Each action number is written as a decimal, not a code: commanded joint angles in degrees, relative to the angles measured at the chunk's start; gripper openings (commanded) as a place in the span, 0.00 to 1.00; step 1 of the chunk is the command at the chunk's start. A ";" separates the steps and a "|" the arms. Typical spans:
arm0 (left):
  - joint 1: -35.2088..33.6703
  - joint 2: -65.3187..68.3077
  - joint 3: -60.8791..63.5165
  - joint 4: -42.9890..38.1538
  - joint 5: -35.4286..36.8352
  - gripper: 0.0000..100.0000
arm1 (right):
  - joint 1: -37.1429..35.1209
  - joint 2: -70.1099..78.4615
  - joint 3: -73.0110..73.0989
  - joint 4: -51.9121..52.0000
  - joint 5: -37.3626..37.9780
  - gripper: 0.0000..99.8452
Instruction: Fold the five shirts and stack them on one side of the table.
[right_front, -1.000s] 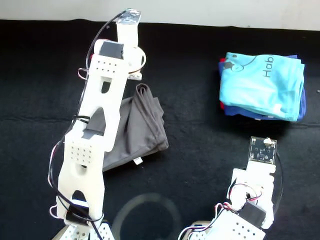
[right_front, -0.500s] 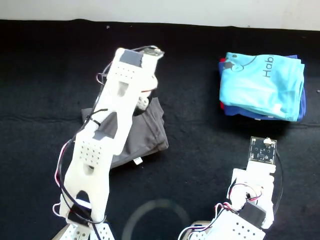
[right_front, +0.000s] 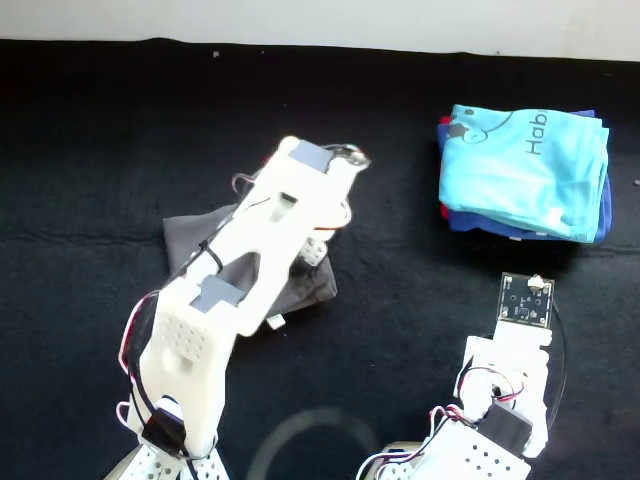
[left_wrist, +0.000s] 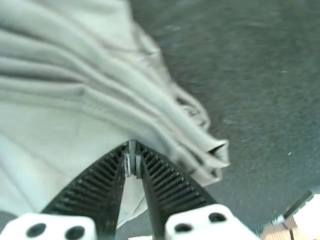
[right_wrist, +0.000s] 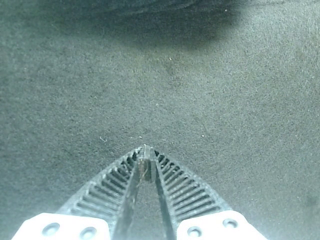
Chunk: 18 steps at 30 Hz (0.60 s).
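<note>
A folded grey shirt (right_front: 195, 232) lies on the black table, left of the middle, mostly covered by my left arm (right_front: 260, 250). Its stacked folds and one corner (left_wrist: 210, 155) appear in the left wrist view. My left gripper (left_wrist: 131, 156) is shut just above the grey cloth, with nothing visibly between its fingers. A stack of folded shirts (right_front: 525, 170), cyan on top with blue and red beneath, sits at the back right. Near the table's front right, my right gripper (right_wrist: 145, 157) is shut over bare black table.
The black cloth table (right_front: 90, 150) has open room at the left, at the back and between the grey shirt and the stack. My right arm (right_front: 520, 330) stands at the front right, in front of the stack.
My left arm has swung right and toward the front across the grey shirt, uncovering the shirt's left part. The right arm and the stack have not moved.
</note>
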<state>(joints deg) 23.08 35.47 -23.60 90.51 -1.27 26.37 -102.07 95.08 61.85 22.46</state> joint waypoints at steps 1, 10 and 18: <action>5.41 -4.09 -1.10 -0.09 1.67 0.01 | 0.04 -0.31 8.13 -1.10 0.18 0.01; 12.62 -4.09 -2.15 0.18 3.25 0.01 | 0.04 -0.31 8.13 -1.10 0.18 0.01; 8.04 -4.26 -20.09 10.81 3.08 0.01 | 0.04 -0.31 8.13 -1.10 0.18 0.01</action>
<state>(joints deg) 34.24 35.21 -35.47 97.54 1.45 26.37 -102.07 95.08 61.85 22.46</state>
